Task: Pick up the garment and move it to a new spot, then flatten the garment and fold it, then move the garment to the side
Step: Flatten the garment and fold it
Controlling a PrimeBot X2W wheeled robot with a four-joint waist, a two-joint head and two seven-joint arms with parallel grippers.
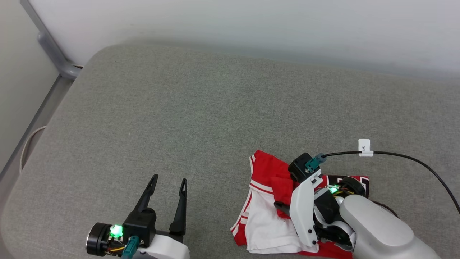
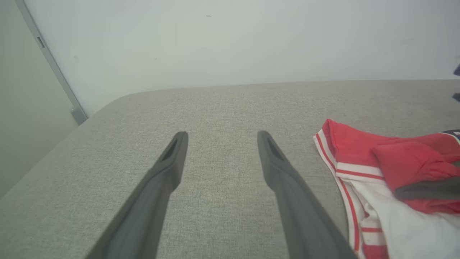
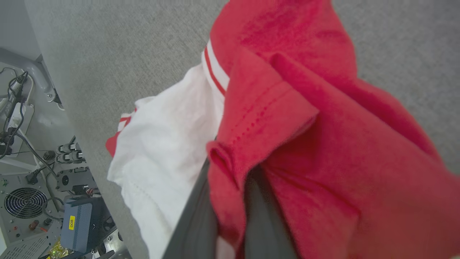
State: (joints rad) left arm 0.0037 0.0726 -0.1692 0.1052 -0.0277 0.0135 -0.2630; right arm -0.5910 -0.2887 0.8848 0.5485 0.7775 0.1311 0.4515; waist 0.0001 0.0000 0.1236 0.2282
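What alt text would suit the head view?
The right gripper is shut on a red fold of the crumpled garment at the lower right of a grey cushion. The left gripper is open at the lower left, apart from the garment.

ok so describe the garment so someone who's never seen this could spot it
On the wide grey fabric surface, near its right front, lies a crumpled garment, the right hand shut on a red fold. It stands out by red cloth, a white sleeve and striped trim, unlike the thin black cable near it.
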